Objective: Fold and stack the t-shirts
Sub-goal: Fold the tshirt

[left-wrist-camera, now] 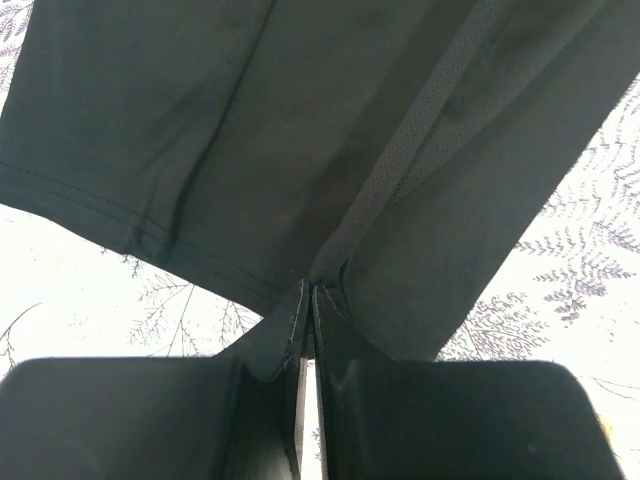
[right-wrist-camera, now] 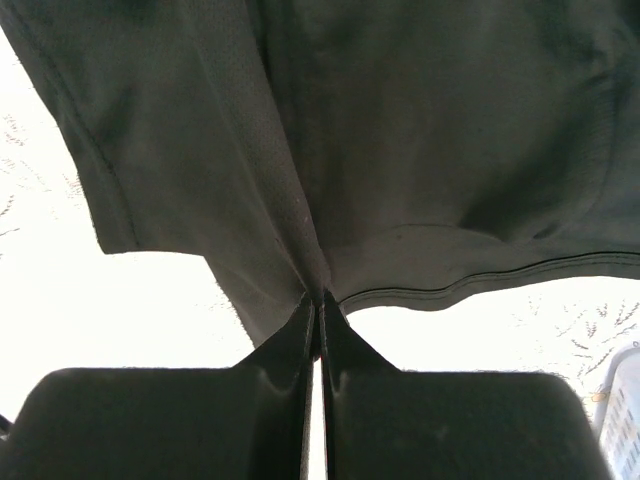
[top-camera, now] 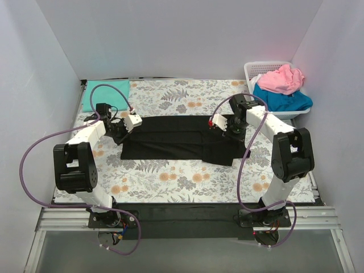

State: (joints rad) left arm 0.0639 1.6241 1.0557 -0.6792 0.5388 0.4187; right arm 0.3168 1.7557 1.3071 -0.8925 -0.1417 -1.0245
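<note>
The black t-shirt (top-camera: 176, 139) lies spread across the middle of the table, its middle lifted. My left gripper (top-camera: 126, 126) is shut on the shirt's left end; the left wrist view shows the cloth (left-wrist-camera: 330, 150) pinched between the fingers at my gripper (left-wrist-camera: 307, 295). My right gripper (top-camera: 220, 124) is shut on the shirt's right end; the right wrist view shows the cloth (right-wrist-camera: 400, 130) pinched at my gripper (right-wrist-camera: 318, 300). A mint-green t-shirt (top-camera: 104, 94) lies folded at the far left. A pink t-shirt (top-camera: 282, 78) and a bright blue t-shirt (top-camera: 282, 100) sit in the basket.
The white lattice basket (top-camera: 263, 68) stands at the far right corner. The flower-patterned table cloth (top-camera: 182, 176) covers the table. White walls close in the far, left and right sides.
</note>
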